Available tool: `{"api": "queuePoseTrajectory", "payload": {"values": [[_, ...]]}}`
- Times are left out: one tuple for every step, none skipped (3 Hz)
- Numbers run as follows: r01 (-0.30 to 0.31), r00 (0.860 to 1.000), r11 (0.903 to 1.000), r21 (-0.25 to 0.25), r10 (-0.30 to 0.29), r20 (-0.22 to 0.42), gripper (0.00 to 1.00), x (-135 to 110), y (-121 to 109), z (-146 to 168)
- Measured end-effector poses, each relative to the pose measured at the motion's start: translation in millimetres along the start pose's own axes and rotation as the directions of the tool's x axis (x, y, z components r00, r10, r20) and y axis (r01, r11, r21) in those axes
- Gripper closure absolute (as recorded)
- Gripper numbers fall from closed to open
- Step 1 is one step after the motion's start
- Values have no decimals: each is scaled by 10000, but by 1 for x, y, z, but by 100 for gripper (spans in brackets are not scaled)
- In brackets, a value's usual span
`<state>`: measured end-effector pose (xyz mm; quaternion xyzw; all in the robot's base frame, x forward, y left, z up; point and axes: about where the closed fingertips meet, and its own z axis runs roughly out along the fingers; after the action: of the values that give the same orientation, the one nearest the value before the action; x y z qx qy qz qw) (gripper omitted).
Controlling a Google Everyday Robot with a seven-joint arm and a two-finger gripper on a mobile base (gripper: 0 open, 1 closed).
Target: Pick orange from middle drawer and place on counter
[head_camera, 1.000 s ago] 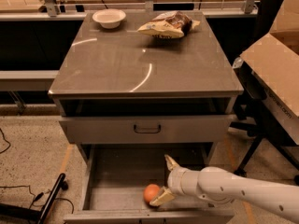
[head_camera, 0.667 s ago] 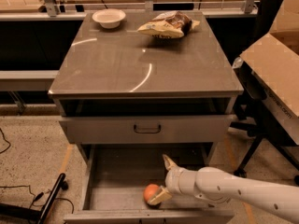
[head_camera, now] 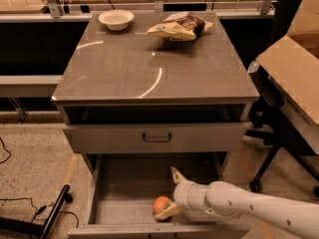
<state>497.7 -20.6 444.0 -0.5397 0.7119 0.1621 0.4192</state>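
Observation:
The orange point(head_camera: 161, 204) lies on the floor of the open middle drawer point(head_camera: 124, 183), near its front edge. My gripper point(head_camera: 169, 193) reaches into the drawer from the right on a white arm. It is open. Its lower finger point(head_camera: 167, 213) touches the orange's right underside, and its upper finger point(head_camera: 175, 174) stands well above and behind the fruit. The counter point(head_camera: 144, 63) is the glossy grey-brown top of the cabinet above.
A white bowl point(head_camera: 116, 19) and a tan and brown snack bag point(head_camera: 179, 26) sit at the counter's far edge. A shut drawer front with a dark handle point(head_camera: 157, 137) hangs over the open drawer. A cardboard box point(head_camera: 294, 73) stands on the right.
The gripper has edged slightly left towards the orange. The orange has not moved.

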Motion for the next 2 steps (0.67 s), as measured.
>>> {"api": "queuePoseTrajectory", "payload": {"values": [[-2,9999,10000,-62,3,145,0,5,6,8],[7,9996,9999,-152,-3,275,0,9,12,15]]}}
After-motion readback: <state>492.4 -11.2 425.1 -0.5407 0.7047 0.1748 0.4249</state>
